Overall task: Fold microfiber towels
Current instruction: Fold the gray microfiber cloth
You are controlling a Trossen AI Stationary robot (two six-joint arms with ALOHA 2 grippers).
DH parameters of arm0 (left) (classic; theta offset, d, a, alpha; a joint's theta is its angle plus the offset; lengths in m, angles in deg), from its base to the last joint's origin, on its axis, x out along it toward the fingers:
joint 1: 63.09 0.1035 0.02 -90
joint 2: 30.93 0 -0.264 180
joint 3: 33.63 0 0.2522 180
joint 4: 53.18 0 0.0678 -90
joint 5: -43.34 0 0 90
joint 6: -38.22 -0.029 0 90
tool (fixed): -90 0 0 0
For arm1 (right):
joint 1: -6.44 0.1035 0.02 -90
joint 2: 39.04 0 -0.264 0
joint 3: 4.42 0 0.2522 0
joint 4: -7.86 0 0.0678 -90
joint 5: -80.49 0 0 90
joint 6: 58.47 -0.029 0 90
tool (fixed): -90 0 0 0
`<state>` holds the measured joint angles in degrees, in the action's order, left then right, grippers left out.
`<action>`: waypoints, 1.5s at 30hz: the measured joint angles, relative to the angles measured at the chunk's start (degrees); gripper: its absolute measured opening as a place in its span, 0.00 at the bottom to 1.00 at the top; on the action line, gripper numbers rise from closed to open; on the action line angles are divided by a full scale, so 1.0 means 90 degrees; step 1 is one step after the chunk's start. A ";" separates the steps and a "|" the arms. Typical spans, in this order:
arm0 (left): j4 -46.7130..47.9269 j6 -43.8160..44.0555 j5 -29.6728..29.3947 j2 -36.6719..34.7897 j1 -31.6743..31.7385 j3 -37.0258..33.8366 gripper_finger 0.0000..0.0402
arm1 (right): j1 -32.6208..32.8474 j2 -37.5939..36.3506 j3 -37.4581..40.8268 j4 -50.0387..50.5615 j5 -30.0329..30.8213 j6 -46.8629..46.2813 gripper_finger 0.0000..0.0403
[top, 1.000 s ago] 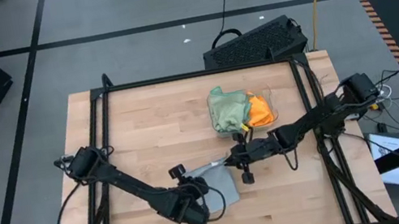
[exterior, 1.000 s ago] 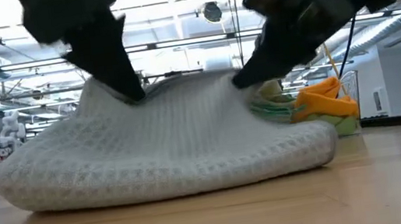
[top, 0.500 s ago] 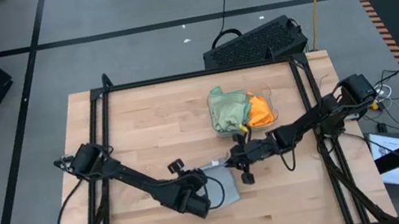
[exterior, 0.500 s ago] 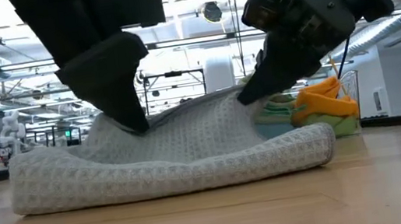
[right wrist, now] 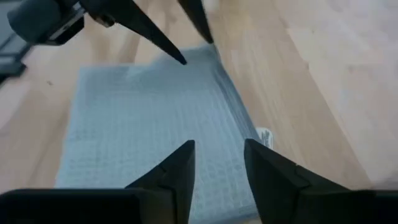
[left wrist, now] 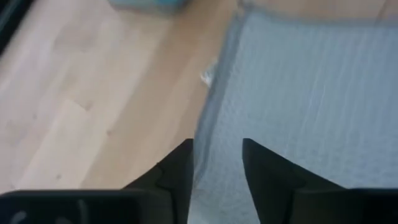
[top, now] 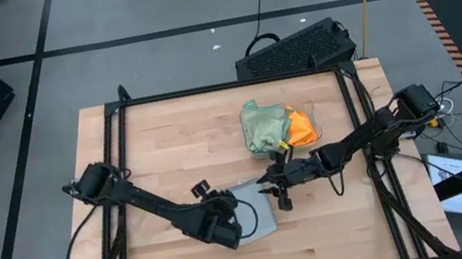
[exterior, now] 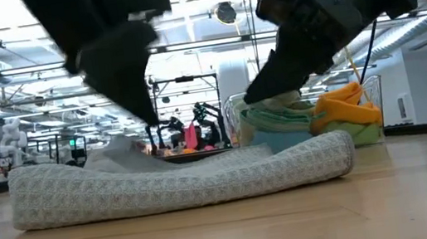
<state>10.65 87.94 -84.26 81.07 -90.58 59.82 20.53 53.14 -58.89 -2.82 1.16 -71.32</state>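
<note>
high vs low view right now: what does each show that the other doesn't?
High only: the whole table, both arms' full reach, the black box on the floor behind.
Low only: the grey towel lies flat, both tools raised clear of it; room behind.
Both: grey towel, left tool, right tool, tray of green and orange towels.
</note>
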 joint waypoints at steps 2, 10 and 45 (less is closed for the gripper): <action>-0.0006 -0.0022 -0.0086 -0.0242 0.0003 0.0003 0.37 | 0.0085 -0.0060 0.0000 -0.0099 0.0001 0.0010 0.33; -0.0517 0.0062 -0.0755 -0.0757 -0.0614 -0.0067 0.35 | 0.0759 0.0176 0.0000 -0.0843 -0.0024 0.0011 0.29; -0.4220 -0.0580 -0.1480 -0.1403 -0.0997 -0.2960 0.01 | 0.1112 0.2040 -0.0015 -0.3686 0.0226 0.0030 0.01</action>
<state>-27.33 82.73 -97.58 68.45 -99.56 33.18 30.54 71.51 -59.02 -36.00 3.20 -71.05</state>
